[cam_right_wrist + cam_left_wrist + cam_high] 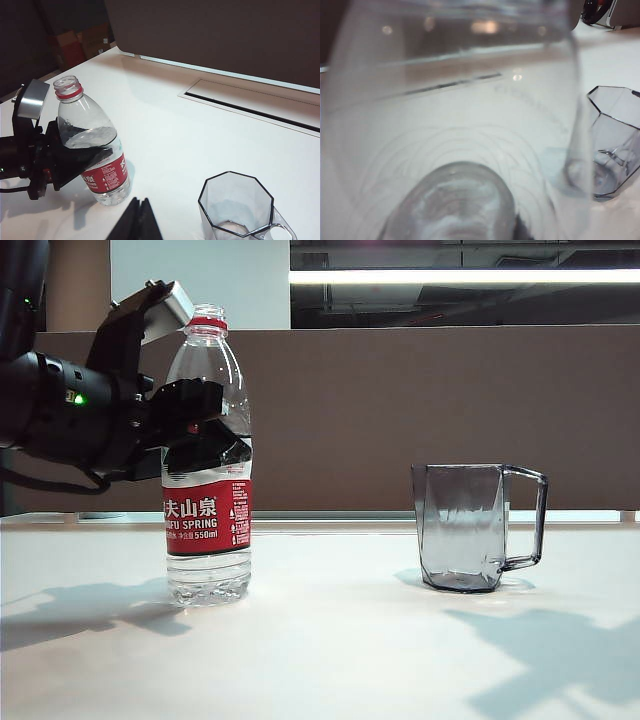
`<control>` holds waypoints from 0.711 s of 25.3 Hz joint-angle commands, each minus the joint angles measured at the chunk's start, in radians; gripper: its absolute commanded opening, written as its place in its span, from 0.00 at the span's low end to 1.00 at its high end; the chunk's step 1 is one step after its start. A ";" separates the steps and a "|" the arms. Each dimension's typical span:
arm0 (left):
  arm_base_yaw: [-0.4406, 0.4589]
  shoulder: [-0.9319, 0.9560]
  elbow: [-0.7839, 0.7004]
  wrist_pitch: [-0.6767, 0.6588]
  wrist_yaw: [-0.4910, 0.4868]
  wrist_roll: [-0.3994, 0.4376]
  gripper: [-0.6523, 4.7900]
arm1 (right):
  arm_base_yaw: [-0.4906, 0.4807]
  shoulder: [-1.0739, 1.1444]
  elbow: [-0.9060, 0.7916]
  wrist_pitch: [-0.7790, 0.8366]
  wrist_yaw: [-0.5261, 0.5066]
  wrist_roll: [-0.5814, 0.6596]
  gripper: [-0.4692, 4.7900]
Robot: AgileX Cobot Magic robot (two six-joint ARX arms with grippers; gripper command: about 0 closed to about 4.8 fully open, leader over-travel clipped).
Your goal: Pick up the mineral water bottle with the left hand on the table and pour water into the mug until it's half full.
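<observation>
Mineral water bottle (207, 455) stands upright, uncapped, on left part of the white desk (330, 640). Left claw (190, 425) sits around bottle's upper body above the red label, fingers on both sides; jaws partly closed, firm grip can't be confirmed. Mug (465, 527) stands upright well to the right, handle facing away from bottle, bare desk between. Right claw (137, 220) hangs above desk near mug, tips together, holding nothing.

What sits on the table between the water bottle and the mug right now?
Nothing: only bare white table lies between the bottle and the mug, as the exterior view shows and the right wrist view confirms.
</observation>
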 commanded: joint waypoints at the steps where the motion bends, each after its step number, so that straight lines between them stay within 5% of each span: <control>1: 0.000 -0.003 0.002 0.066 0.004 0.026 0.46 | 0.000 -0.003 0.005 -0.021 -0.002 0.000 0.07; 11: 0.000 -0.003 0.153 -0.107 0.004 0.085 0.46 | 0.000 -0.004 0.005 -0.094 0.009 0.000 0.07; 18: 0.000 0.033 0.284 -0.201 0.004 0.141 0.46 | 0.000 -0.004 0.005 -0.102 0.123 0.000 0.07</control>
